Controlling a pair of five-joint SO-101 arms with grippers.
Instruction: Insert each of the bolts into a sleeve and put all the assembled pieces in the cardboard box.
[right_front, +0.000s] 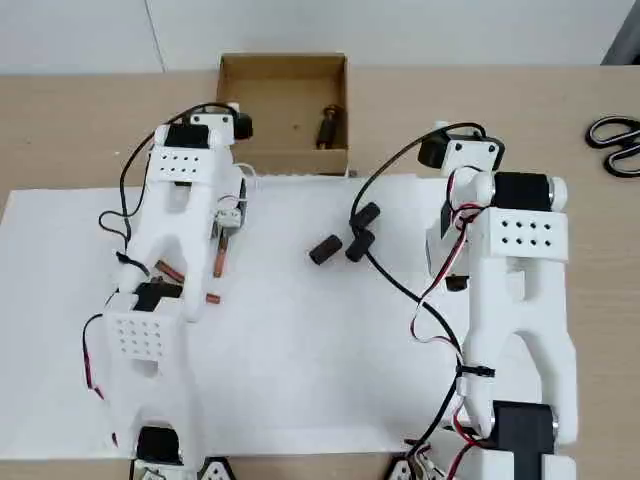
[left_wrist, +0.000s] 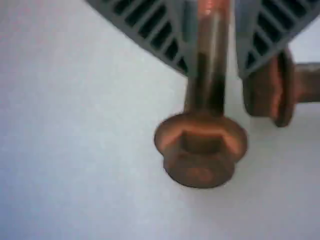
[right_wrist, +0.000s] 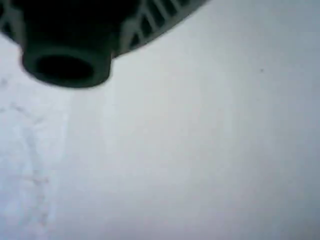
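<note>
Bolt (left_wrist: 200, 147) clamped in left claw (left_wrist: 212, 50)

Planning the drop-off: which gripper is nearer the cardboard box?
Left. The left gripper, holding a bolt, is close before the cardboard box; the right gripper, holding a sleeve, is farther off to its right.

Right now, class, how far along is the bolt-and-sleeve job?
Done: one assembled piece lies in the cardboard box. In hand: the left hand grips a bolt, the right hand a sleeve. Left: two loose bolts and the loose sleeves on the paper, unassembled.
</note>
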